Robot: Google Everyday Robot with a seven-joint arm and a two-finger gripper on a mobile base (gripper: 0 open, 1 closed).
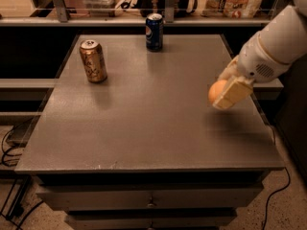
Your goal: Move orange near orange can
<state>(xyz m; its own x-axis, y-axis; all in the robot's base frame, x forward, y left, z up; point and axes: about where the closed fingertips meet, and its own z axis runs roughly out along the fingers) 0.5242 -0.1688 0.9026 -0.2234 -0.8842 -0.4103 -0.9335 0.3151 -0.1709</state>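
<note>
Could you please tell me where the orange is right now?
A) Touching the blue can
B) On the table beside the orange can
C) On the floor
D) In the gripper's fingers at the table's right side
D: the orange is clasped by the gripper above the right part of the table, far from the orange can.
</note>
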